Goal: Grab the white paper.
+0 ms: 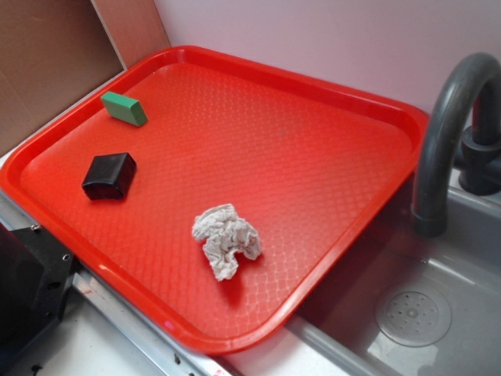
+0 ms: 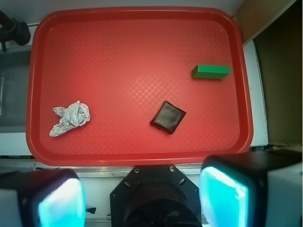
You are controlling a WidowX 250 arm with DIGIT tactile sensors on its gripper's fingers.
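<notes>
Lying on the red tray [image 1: 329, 235], left to right in the side view, are a black block [image 1: 109, 175], a green block [image 1: 124, 108] and the white paper [image 1: 226, 239]. The pincer [image 2: 142, 198] hangs spread apart, holding nothing.

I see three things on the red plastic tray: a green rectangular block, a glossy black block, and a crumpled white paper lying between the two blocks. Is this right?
Not quite. In the wrist view the crumpled white paper lies apart, to one side of both the glossy black block and the green rectangular block, not between them. All three are on the red plastic tray.
</notes>
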